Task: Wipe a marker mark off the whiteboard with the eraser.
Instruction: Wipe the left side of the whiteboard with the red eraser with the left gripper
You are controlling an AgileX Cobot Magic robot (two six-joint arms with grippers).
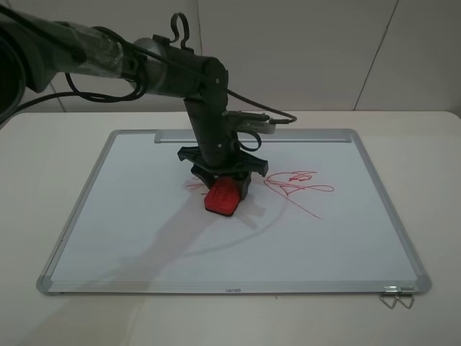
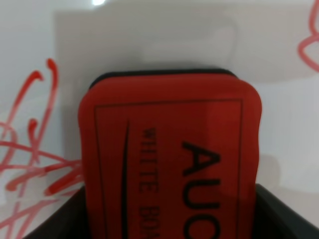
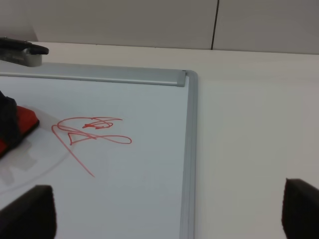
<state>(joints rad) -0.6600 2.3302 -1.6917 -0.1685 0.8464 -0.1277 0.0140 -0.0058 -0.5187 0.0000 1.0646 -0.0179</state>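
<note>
— Silver frame comes first, the near edge of the whiteboard (image 1: 130, 285). A little wire clip (image 1: 396, 298) lies by its corner.
— Where is the right gripper (image 3: 164, 214)?
— Off by the board's side edge. Its two black tips are far apart and hold nothing.
— And the red thing in the middle?
— That is the eraser (image 1: 222, 197). The left gripper (image 1: 222, 182) squeezes it from both sides. It leans, with its low end toward us. I can't tell if it presses flat on the board.
— Is the marker mark (image 2: 35, 164) gone?
— No. The small red scribble is right next to the eraser, and its lines run up to the eraser's side. They look bright, so I think the wiping has hardly begun. The eraser needs to slide over them.
— And the other drawing?
— The big scribble (image 1: 297, 184) with the long tail is on the other side, a bit apart. That one is not the job.
— What is at the back?
— A long silver ledge (image 1: 288, 135) on the far edge.
</note>
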